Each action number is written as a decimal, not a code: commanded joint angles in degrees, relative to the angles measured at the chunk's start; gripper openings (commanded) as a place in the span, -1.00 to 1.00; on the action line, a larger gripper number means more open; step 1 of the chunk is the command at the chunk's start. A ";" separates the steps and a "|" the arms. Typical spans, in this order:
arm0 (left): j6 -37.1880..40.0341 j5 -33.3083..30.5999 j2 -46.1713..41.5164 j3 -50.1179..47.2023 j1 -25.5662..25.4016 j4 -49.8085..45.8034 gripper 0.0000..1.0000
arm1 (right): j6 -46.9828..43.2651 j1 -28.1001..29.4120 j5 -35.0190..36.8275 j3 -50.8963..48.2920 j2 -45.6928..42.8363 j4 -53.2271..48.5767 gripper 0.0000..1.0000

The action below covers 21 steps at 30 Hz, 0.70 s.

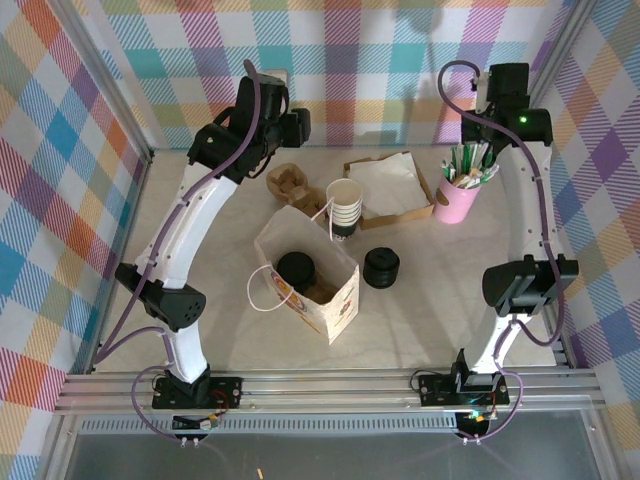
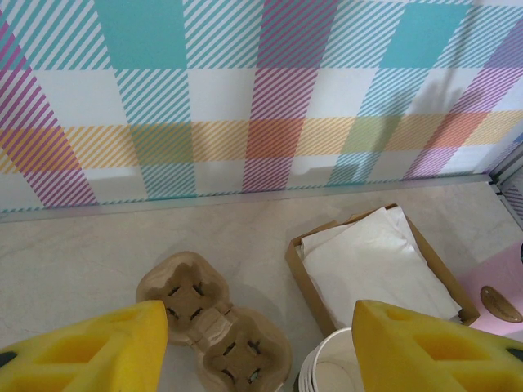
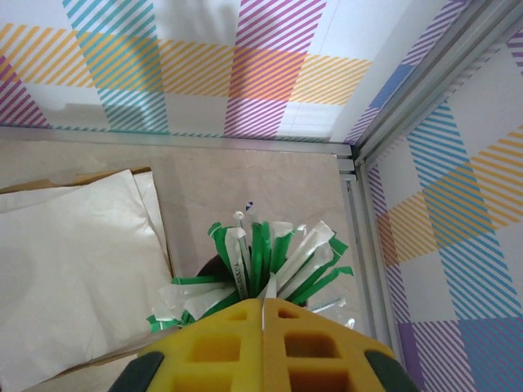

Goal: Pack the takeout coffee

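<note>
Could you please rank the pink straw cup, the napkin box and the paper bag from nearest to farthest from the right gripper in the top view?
From the right gripper, jaws shut:
1. Pink straw cup, right beneath it at the far right.
2. Napkin box, further left, at the back.
3. Paper bag, mid-table, holding the takeout coffee.

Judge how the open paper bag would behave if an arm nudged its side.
Probably flimsy: the paper bag is thin-walled and stands open at the top, so a nudged side would likely buckle. The lidded cup inside may anchor it somewhat, though it could slide or tip.
</note>
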 commanded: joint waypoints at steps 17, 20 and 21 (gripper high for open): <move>-4.81 1.61 -1.95 0.79 0.74 -0.12 0.18 | 10.68 0.65 -12.10 12.49 -9.15 -12.10 -1.00; -6.12 1.02 -2.40 2.12 0.70 -2.12 0.17 | 12.65 0.76 -15.06 12.61 -10.93 -13.02 -1.00; -6.58 0.76 -2.50 2.69 0.71 -2.99 0.16 | 13.32 0.76 -16.13 12.70 -11.50 -13.28 -1.00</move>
